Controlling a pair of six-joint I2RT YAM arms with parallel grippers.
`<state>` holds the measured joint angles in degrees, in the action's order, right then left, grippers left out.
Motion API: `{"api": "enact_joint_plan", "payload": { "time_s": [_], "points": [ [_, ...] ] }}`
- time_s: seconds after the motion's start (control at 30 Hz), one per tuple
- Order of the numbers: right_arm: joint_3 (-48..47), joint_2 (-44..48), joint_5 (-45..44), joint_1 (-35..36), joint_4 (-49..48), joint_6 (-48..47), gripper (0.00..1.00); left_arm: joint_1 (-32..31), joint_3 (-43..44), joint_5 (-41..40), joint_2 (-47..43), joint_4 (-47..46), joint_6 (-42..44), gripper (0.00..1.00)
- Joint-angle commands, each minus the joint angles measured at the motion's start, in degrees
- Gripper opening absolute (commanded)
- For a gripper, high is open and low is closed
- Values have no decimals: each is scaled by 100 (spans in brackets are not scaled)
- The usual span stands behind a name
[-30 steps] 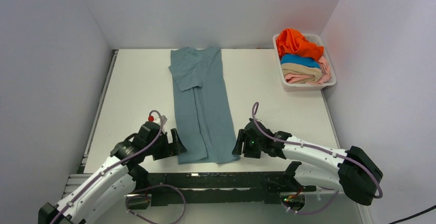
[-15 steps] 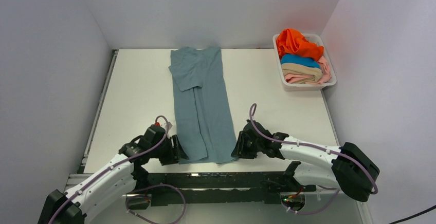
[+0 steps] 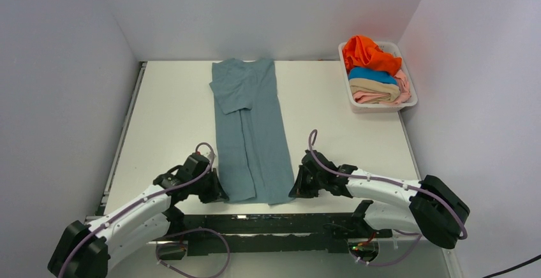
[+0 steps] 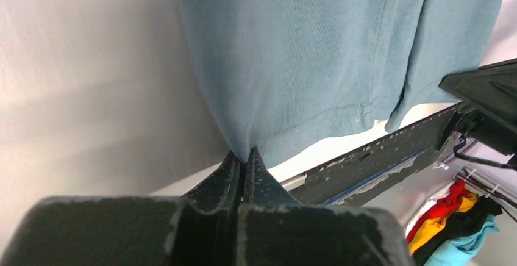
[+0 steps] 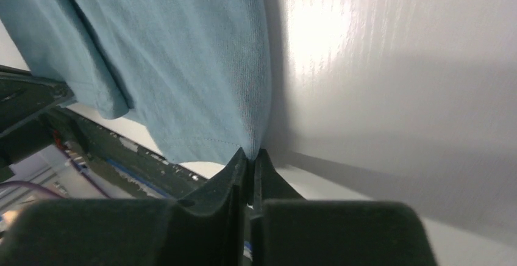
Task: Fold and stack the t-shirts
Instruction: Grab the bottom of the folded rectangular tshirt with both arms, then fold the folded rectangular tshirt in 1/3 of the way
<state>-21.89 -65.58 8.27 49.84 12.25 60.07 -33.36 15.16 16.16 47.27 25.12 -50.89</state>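
A dusty grey-blue t-shirt (image 3: 249, 131) lies as a long narrow strip down the middle of the table, sleeves folded in. My left gripper (image 3: 221, 194) is shut on its near left hem corner, and the cloth (image 4: 286, 52) bunches into the tips of that left gripper (image 4: 245, 154). My right gripper (image 3: 296, 189) is shut on the near right hem corner; the fabric (image 5: 177, 58) is pinched where the right gripper (image 5: 250, 154) closes. Orange (image 3: 367, 51), bright blue (image 3: 372, 74), tan (image 3: 375, 87) and pale pink (image 3: 373, 97) t-shirts lie piled in the basket.
The white plastic basket (image 3: 409, 102) stands at the back right against the wall. White walls close in the table on three sides. A black rail (image 3: 268, 222) runs along the near edge between the arm bases.
Both arms moved inward to the shirt's near corners, and both grippers went from open to shut on the hem.
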Motion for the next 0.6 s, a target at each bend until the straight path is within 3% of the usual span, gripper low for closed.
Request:
{"api": "enact_joint_plan", "payload": {
  "time_s": [0.0,0.13,0.3,0.43,0.57],
  "points": [
    [67,365,560,22,291,84,1,-127,102,35,-633,1028,78,0],
    [88,714,1019,78,522,227,0,-178,29,420,-1470,1569,-149,0],
    [11,843,1387,181,171,335,0,-173,-28,984,-2037,1042,-310,0],
    [-761,382,897,85,793,-212,0,-179,255,718,-1791,552,-286,0],
    [-1471,-52,155,-36,999,-605,0,-138,753,-132,-1195,214,-33,0]
  ]
}}
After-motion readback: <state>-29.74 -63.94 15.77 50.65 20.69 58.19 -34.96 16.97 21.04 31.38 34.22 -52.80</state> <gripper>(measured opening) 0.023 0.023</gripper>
